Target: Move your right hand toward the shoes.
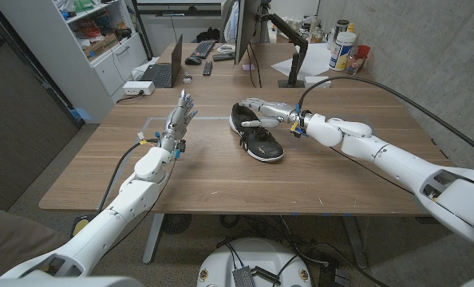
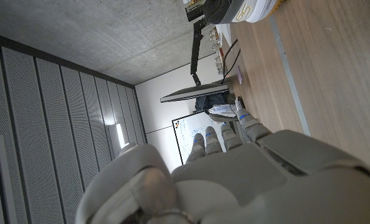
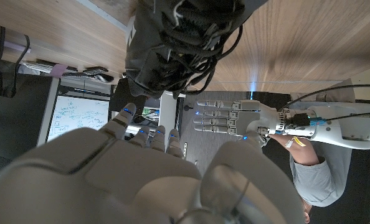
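Your right hand (image 1: 270,109), white with its fingers (image 3: 124,116) spread and holding nothing, hovers at the black lace-up shoe (image 1: 255,132) lying mid-way across the wooden table (image 1: 221,179), so the reach looks nearly done; ease in gently, while your left hand (image 1: 179,116) waits empty, fingers apart.

Shoe (image 1: 256,132): black upper, black laces, white sole; grey-white insole lining visible. Counter (image 1: 221,179): brown wood grain with darker streaks. Right hand (image 1: 266,108), at the shoe: light grey shell, blue fingertip markings. Left hand (image 1: 177,119), left of the shoe: same light grey, blue fingertip markings. Arm cables: black. Wall behind the shoe: grey concrete.
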Motion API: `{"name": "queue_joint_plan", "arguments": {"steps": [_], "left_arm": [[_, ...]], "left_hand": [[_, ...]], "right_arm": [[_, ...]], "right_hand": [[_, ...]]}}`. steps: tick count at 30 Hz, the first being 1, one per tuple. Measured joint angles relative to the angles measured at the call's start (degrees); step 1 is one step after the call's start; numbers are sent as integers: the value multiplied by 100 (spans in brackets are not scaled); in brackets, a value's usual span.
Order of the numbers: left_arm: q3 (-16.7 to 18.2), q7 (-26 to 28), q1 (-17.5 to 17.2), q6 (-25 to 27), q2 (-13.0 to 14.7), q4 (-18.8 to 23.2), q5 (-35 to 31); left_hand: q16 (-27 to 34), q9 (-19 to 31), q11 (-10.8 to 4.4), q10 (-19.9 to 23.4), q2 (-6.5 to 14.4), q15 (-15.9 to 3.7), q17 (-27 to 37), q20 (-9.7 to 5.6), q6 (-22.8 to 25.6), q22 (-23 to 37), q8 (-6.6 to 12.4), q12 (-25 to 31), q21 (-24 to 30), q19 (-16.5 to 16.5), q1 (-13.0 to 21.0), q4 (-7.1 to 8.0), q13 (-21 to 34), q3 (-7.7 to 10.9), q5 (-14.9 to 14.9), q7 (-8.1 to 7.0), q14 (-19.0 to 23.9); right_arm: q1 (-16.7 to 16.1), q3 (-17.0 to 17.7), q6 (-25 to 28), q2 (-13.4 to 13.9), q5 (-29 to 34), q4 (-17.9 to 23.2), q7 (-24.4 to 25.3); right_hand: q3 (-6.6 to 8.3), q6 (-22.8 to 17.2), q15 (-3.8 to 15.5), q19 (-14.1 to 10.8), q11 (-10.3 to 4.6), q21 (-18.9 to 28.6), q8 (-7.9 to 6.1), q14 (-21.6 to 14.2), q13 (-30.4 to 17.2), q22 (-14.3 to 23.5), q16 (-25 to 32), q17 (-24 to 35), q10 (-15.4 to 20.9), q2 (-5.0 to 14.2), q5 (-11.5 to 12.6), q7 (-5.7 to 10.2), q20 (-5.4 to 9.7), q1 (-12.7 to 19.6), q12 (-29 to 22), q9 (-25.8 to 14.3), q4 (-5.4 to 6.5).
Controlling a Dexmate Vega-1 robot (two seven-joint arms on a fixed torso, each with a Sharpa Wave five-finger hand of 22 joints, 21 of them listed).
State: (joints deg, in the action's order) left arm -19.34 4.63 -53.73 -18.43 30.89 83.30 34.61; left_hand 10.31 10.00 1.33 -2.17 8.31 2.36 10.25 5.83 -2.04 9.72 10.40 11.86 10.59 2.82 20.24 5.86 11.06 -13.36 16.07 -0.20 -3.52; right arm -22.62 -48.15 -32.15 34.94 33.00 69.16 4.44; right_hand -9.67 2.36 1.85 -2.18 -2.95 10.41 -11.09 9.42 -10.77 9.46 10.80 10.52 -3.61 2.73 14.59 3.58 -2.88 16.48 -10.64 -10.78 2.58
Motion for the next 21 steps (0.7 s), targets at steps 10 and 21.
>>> {"name": "queue_joint_plan", "arguments": {"steps": [10, 21], "left_arm": [[-4, 27, -28, 19, 8, 48, -10], [-7, 48, -53, 43, 11, 79, -16]], "left_hand": [[0, 0, 0, 0, 0, 0, 0, 0, 22, 0, 0, 0, 0, 0, 0, 0, 0, 0, -46, -22, 0], [0, 0, 0, -1, 0, 0, 0, 0, 22, 0, 0, 0, 0, 0, 0, -1, 0, 0, -46, -22, 0]], "right_arm": [[50, -54, -62, -34, -25, -107, -25], [104, -119, -103, -73, -33, -234, -69]], "right_hand": [[0, 0, 0, 0, 0, 0, 0, 0, 0, 0, 0, 0, 0, 0, 0, 0, 0, 0, 0, 0, 0], [0, 0, 0, -1, 0, 0, 0, 0, 0, 0, 0, 0, 0, 30, 0, 0, 1, 30, 0, 0, 1]]}}
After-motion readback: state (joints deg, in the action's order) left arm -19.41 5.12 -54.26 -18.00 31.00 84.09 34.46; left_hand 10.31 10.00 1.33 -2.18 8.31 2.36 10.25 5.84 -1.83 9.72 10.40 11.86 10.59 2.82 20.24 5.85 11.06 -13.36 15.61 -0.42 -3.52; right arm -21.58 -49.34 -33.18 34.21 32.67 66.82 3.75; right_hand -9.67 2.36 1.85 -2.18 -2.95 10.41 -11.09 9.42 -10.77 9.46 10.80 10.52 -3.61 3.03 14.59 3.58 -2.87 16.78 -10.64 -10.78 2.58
